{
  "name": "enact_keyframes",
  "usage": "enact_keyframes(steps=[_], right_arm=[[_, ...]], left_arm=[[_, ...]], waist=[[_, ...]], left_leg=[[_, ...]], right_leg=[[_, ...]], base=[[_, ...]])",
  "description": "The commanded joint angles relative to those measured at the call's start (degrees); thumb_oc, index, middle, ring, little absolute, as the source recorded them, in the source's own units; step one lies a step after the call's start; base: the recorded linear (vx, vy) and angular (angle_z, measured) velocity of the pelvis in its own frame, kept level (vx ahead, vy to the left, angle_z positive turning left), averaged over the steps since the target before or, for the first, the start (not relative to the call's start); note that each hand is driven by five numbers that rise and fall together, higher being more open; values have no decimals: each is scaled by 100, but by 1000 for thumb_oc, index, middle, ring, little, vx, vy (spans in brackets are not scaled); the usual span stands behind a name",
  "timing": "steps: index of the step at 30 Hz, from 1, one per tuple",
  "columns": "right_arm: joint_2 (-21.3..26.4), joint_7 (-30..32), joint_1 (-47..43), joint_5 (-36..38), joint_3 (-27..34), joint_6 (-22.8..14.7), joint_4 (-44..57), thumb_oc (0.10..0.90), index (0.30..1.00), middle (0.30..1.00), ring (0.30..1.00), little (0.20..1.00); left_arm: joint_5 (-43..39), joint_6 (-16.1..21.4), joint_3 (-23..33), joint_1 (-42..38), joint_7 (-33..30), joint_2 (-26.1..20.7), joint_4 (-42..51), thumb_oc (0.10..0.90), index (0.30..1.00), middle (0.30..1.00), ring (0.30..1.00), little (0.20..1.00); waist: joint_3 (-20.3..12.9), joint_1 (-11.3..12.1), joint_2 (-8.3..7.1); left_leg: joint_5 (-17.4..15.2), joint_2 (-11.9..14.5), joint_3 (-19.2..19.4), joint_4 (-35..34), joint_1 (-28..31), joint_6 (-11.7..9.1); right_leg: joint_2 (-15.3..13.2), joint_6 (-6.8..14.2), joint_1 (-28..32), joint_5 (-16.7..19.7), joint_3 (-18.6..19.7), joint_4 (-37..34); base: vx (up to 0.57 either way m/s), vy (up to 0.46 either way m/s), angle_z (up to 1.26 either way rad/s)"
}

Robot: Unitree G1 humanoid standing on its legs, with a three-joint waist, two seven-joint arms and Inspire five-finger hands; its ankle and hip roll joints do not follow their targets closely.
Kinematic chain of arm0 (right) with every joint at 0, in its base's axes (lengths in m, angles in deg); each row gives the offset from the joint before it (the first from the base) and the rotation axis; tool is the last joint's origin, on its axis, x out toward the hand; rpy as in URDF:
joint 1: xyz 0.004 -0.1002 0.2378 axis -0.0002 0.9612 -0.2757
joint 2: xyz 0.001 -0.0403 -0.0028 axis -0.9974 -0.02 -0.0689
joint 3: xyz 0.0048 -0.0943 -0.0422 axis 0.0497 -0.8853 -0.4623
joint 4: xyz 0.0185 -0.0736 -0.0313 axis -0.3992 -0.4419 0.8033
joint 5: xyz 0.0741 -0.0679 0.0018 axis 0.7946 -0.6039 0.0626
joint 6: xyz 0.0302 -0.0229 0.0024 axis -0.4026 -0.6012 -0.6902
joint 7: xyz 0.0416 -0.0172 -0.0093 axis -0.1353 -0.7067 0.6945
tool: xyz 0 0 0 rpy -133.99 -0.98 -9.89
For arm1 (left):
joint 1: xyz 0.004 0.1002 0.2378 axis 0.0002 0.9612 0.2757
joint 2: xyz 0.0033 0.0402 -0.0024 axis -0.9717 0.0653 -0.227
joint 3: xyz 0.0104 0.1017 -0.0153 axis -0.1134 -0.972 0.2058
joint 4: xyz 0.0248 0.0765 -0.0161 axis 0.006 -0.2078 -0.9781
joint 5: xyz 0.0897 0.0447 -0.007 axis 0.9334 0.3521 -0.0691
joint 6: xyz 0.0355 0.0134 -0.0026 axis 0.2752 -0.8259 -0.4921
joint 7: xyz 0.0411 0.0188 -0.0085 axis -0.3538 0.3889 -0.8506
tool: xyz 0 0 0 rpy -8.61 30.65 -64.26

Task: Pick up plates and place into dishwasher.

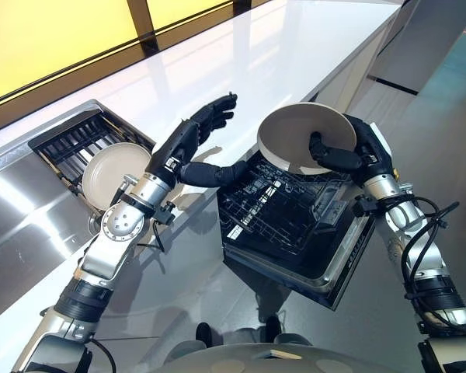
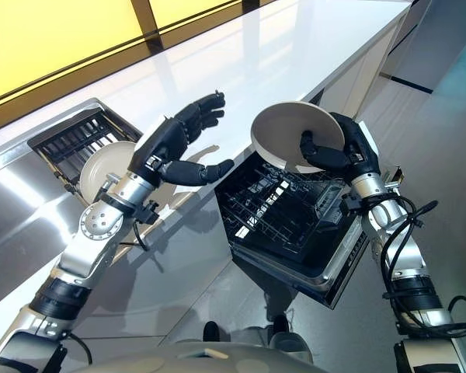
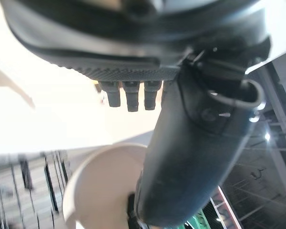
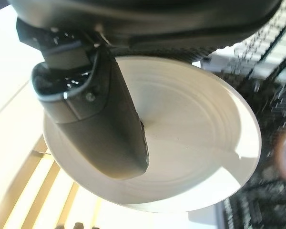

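My right hand (image 1: 349, 155) is shut on a white plate (image 1: 295, 134), thumb on its face and fingers behind its rim, holding it tilted above the black dishwasher rack (image 1: 279, 214). In the right wrist view the thumb (image 4: 100, 119) lies across the plate (image 4: 190, 138). My left hand (image 1: 194, 148) hovers open over the counter edge, thumb pointing toward the rack, holding nothing. A second white plate (image 1: 113, 169) stands in the sink rack (image 1: 74, 144) just behind the left wrist.
A long white counter (image 1: 279, 54) runs toward the back right. The steel sink surround (image 1: 31, 210) lies at left. The pulled-out dishwasher drawer (image 1: 338, 272) juts over the grey floor.
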Motion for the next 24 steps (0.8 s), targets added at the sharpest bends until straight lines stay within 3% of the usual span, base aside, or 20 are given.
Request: enact_keyframes(steps=[1, 5, 8, 14, 19, 24], right_arm=[[457, 488, -455, -429, 502, -636, 193, 100, 300, 300, 300, 200], [627, 564, -354, -981, 437, -388, 153, 100, 300, 300, 300, 200], [856, 601, -297, -1692, 196, -1, -20, 100, 300, 300, 300, 200], [944, 419, -225, -2295, -120, 699, -287, 100, 300, 300, 300, 200], [868, 250, -377, -2674, -464, 1265, -719, 100, 300, 300, 300, 200], [624, 253, -823, -2633, -1008, 1628, -1331, 100, 300, 300, 300, 200]], left_arm=[[-532, 859, 138, -312, -83, 100, 697, 800, 900, 900, 900, 900], [-204, 1090, 213, -132, -261, 0, 763, 800, 900, 900, 900, 900], [381, 1275, 381, -143, -819, -291, 821, 800, 900, 900, 900, 900], [889, 1123, 837, 0, -1354, -663, 914, 800, 900, 900, 900, 900], [554, 993, 1022, 164, -1174, -701, 887, 800, 900, 900, 900, 900], [53, 836, 761, 166, -706, -516, 901, 800, 900, 900, 900, 900]], waist=[[-368, 165, -146], [-324, 198, -150], [-310, 244, -164], [-320, 355, -162], [-306, 473, -149], [-277, 609, -133]], left_leg=[[-390, -299, -194, 15, 86, 151], [-382, -305, -197, 15, 84, 158], [-376, -310, -213, 15, 82, 161], [-360, -327, -289, 15, 63, 146], [-357, -336, -359, 15, 57, 144], [-347, -348, -429, 15, 58, 150]], right_leg=[[277, 74, 156, 5, -138, 39], [274, 68, 163, 8, -150, 39], [257, 80, 180, -1, -204, 39], [220, 92, 196, -18, -308, 39], [206, 77, 221, -44, -378, 39], [189, 61, 250, -48, -458, 39]], base=[[0, 0, 0], [0, 0, 0], [0, 0, 0], [15, 0, 9], [7, 4, 6], [0, -1, 13]])
